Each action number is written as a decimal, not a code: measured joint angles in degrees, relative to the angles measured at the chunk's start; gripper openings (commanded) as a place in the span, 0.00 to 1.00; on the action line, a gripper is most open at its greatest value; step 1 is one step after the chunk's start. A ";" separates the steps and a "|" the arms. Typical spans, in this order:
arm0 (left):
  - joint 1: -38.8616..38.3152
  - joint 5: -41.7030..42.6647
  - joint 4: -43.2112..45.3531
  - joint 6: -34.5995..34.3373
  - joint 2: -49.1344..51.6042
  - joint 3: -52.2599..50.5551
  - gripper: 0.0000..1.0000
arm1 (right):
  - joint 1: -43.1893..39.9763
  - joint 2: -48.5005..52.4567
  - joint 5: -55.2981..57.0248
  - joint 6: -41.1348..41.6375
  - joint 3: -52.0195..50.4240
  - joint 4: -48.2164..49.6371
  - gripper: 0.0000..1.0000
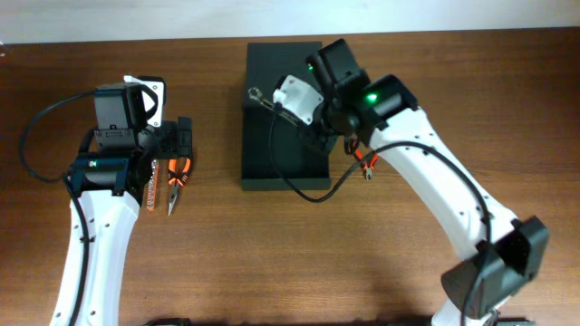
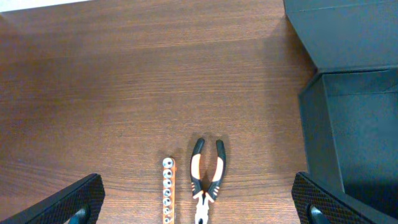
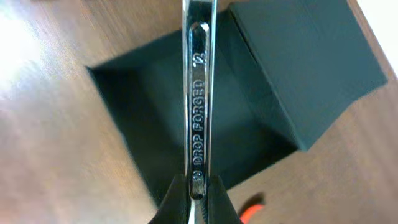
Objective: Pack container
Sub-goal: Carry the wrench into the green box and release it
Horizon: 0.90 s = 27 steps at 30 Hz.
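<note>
Container (image 1: 267, 154): dark matte box at the middle rear of the table (image 1: 272, 263), flap lid open, cavity facing up. It looks like rigid board, probably light, so it may slide if nudged; the best hold is a wall rim or the flap's free edge. My right gripper (image 3: 196, 186) pinches one end of a polished steel wrench (image 3: 198, 93) above the cavity. The wrench is stiff, dense and slick, so it could pivot in this end grip. My left gripper (image 1: 179, 145) hangs spread above the pliers (image 2: 207, 180) and holds nothing.
</note>
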 measured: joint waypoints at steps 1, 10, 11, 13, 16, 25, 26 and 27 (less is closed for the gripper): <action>0.00 0.00 0.00 0.00 0.00 0.00 0.99 | -0.15 1.09 0.28 -1.44 0.00 0.79 0.04; 0.00 0.00 0.02 0.00 0.00 0.00 0.99 | -1.25 13.49 1.70 -8.83 0.00 4.33 0.04; 0.00 0.00 0.02 0.00 0.00 0.00 0.99 | -1.25 14.75 2.01 -9.68 0.00 4.35 0.04; 0.00 0.00 0.02 0.00 0.00 0.00 0.99 | -1.25 17.00 2.73 -10.95 0.00 4.33 0.04; 0.00 0.00 0.02 0.00 0.00 0.02 0.99 | -1.25 19.61 4.50 -12.66 0.00 4.33 0.04; 0.00 0.00 0.02 0.00 0.00 0.00 0.99 | -1.25 21.33 10.97 -22.62 0.00 7.54 0.04; 0.00 0.00 0.02 0.00 0.00 0.00 0.99 | -1.25 21.33 11.50 -23.56 0.00 8.33 0.04; 0.00 0.00 0.02 0.00 0.00 0.02 0.99 | -1.25 21.33 11.93 -24.44 0.00 9.35 0.04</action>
